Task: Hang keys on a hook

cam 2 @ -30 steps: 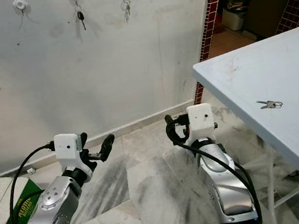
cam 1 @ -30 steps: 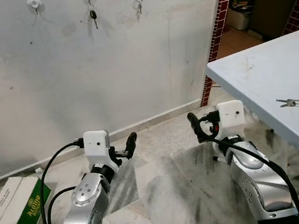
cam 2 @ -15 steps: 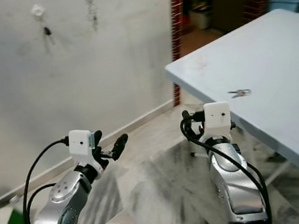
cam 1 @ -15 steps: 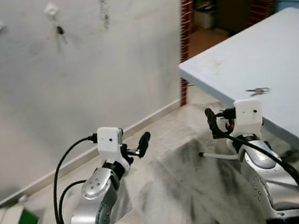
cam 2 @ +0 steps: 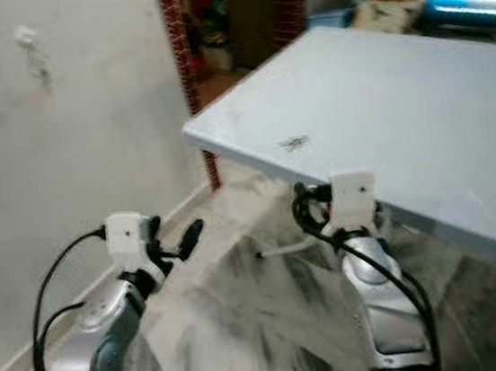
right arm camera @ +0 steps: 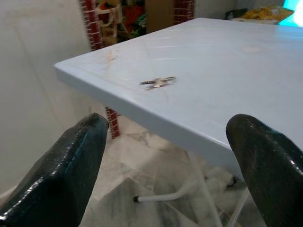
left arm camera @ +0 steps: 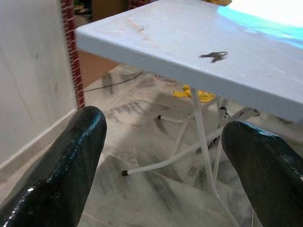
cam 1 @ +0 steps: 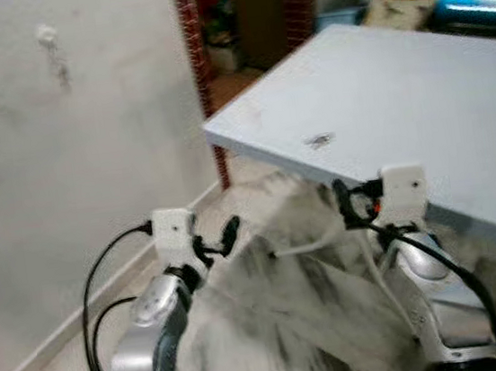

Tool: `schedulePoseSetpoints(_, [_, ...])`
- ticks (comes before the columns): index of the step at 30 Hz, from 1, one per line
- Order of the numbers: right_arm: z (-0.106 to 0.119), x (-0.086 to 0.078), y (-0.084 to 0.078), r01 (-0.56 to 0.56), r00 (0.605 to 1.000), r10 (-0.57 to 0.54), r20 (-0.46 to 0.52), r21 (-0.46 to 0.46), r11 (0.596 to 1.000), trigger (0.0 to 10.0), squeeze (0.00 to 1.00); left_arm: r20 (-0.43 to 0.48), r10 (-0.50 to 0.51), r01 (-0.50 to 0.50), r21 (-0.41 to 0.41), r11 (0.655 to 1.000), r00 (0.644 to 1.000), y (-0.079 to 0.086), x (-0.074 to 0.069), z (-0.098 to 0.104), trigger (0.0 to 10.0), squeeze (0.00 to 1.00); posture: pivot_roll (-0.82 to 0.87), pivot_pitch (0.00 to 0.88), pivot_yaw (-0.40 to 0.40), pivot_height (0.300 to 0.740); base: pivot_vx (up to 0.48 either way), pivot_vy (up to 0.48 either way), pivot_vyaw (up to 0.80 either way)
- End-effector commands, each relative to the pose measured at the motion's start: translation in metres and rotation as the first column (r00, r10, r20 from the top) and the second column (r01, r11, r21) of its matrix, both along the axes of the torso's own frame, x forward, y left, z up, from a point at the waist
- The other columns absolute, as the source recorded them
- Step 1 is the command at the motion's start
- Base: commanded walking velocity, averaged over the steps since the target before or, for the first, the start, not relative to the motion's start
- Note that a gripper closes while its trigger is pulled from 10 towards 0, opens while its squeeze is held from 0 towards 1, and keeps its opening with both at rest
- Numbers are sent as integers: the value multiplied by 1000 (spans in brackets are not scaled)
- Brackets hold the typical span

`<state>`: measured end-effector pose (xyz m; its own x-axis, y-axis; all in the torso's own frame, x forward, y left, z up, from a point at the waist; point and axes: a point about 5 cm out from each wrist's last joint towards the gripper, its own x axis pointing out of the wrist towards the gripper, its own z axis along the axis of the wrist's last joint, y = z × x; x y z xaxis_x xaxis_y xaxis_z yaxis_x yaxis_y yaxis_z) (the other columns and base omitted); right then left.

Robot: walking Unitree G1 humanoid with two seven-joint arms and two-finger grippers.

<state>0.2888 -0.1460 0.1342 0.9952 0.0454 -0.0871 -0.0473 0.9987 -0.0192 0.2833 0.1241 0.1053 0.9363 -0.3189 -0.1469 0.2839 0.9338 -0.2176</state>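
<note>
turning from the hooks toward the table

the view had swung off the wall; keys (right arm camera: 158, 82) lay on the table (cam 1: 419, 101) near its edge (not yet picked up), with the left gripper (left arm camera: 163, 161) and right gripper (right arm camera: 165, 156) spread wide, empty.

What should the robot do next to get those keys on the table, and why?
Probably reach the right claw forward over the table edge toward the keys. The keys lie loose near that edge, untouched. Both claws are open and empty, held just above tabletop height, and the right one points nearly straight at them. The left claw sits farther off.
</note>
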Motion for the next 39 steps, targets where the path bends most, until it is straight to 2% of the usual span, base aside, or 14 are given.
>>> schedulePoseSetpoints(1, [3, 0, -4, 10, 1000, -10, 13, -6, 1000, 10000, 0, 1, -7, 7, 3, 1000, 1000, -4, 1, 1, 10000, 0, -85, 0, 92, 740, 0, 0, -800])
schedulePoseSetpoints(6, [4, 1, -3, 6, 1000, -6, 15, -1, 1000, 10000, 0, 4, 0, 0, 0, 1000, 1000, -3, 1, 1, 10000, 0, -77, 0, 90, 740, 0, 0, -613])
schedulePoseSetpoints(18, [4, 7, 7, -39, 999, 39, 27, 3, 999, 10000, 0, 41, 4, -4, -14, 1000, 999, 1, 0, 6, 10000, 0, -47, 0, 76, 740, 0, 0, 0])
schedulePoseSetpoints(25, [6, 9, 12, -48, 998, 48, 38, 10, 999, 10000, 0, 46, -5, 5, -11, 1000, 999, 1, -1, 5, 10000, 0, -56, 0, 85, 740, 329, 0, 0])
schedulePoseSetpoints(33, [2, 5, 7, -30, 999, 30, 28, 7, 1000, 10000, 0, 47, -30, 30, -8, 1000, 998, -3, 1, 7, 10000, 0, -63, 0, 99, 740, 365, 0, 0])
schedulePoseSetpoints(39, [1, 3, 8, -30, 999, 30, 24, 9, 999, 10000, 0, 46, -34, 35, -6, 999, 998, -3, 1, 7, 10000, 0, -58, 0, 95, 740, 377, 0, 0])
